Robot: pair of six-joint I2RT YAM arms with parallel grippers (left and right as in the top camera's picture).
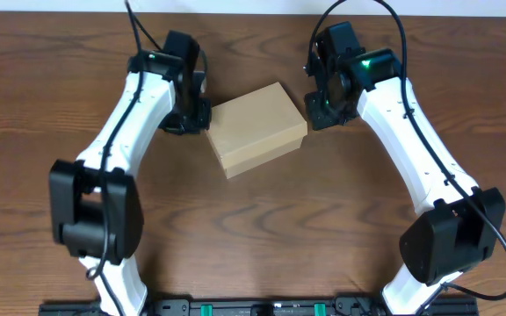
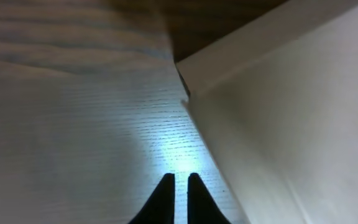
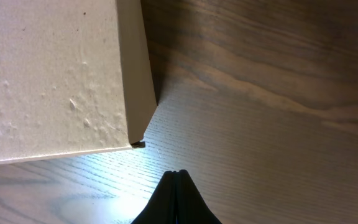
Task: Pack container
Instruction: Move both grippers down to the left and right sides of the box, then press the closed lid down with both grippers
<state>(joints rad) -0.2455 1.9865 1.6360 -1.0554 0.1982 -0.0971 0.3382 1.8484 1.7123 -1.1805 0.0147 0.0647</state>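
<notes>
Dark brown wood grain runs across the table (image 1: 262, 228). On its left side the white left arm (image 1: 121, 123) reaches toward the far edge. The left gripper (image 1: 191, 118) sits low over the wood just beside the left end of the container (image 1: 257, 129). In the left wrist view its two black fingers (image 2: 164, 202) are drawn nearly together, with only a thin slit between them and nothing in it, so this gripper is closed and empty. Its tips point at bare tabletop beside the box's side wall.

The container, a plain tan cardboard box, lies flat on the table about midway between the left and right edges and nearer the far edge than the near one. It is turned at an angle to the table's edges, and its lid is down.

Just past its right end hangs the right gripper (image 1: 316, 112). The right wrist view shows its fingers (image 3: 166, 208) pressed fully together and gripping nothing, with the tips aimed at the wood near a corner of the box but not touching it. The right arm (image 1: 420, 140) runs back toward the table's near right corner.
</notes>
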